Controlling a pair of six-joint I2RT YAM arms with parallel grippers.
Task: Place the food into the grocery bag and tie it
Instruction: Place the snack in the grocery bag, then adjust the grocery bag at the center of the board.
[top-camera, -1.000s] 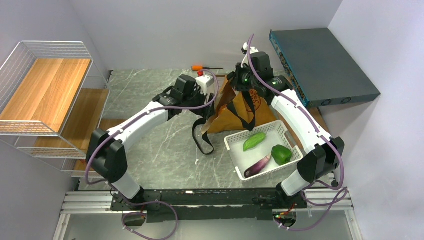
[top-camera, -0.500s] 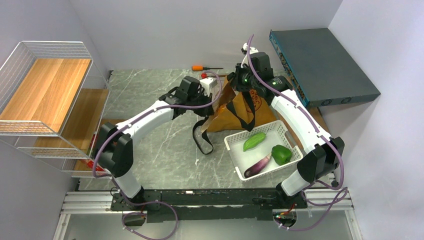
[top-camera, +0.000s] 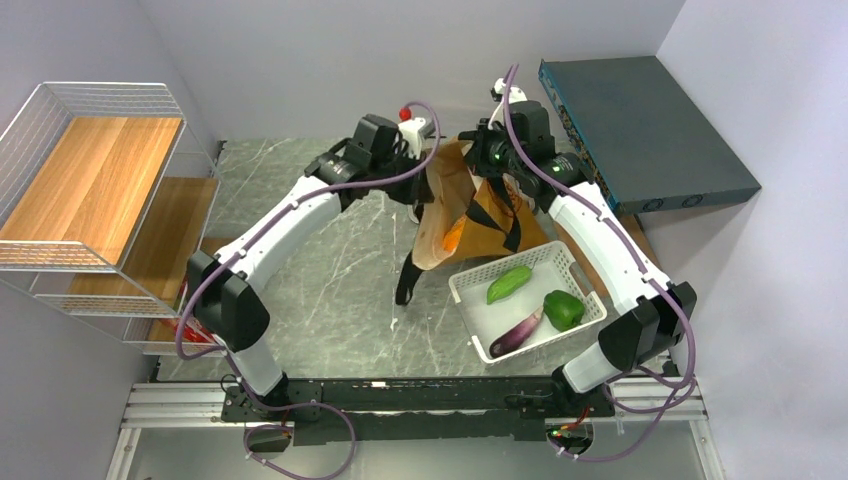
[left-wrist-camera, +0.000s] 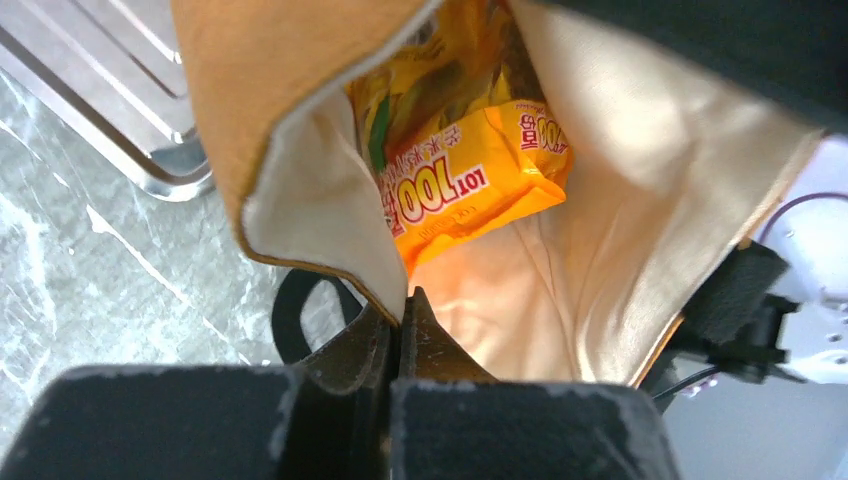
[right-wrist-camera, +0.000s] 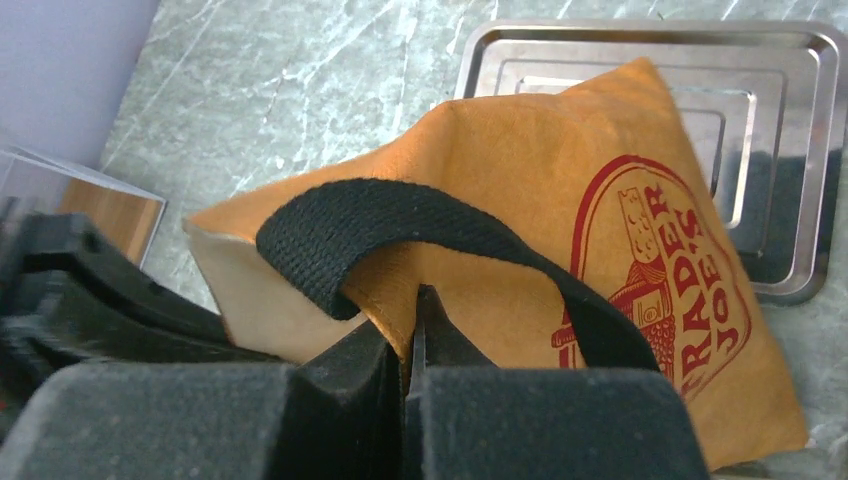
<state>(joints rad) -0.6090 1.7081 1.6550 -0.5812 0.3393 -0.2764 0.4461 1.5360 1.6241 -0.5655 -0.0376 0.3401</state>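
My left gripper (left-wrist-camera: 403, 322) is pinched tight on the rim of the grocery bag (left-wrist-camera: 290, 90), with cream lining on one side of my fingers and ochre cloth on the other. Just past my fingertips the bag's mouth gapes. Down inside lies an orange snack packet (left-wrist-camera: 470, 175), with a yellow packet (left-wrist-camera: 440, 60) behind it.

My right gripper (right-wrist-camera: 413, 325) is clamped on the opposite edge of the bag, right under a black strap (right-wrist-camera: 400, 225) that arches over my fingers. A red logo (right-wrist-camera: 660, 270) is printed on the cloth to their right.

Seen from above, the bag hangs between my two grippers over the far part of the table (top-camera: 300, 270), and a strap loop (top-camera: 408, 285) dangles beneath it. A metal tray (right-wrist-camera: 640, 45) lies on the table behind the bag. A white basket (top-camera: 465, 280) of vegetables sits near the bag, on its near side.
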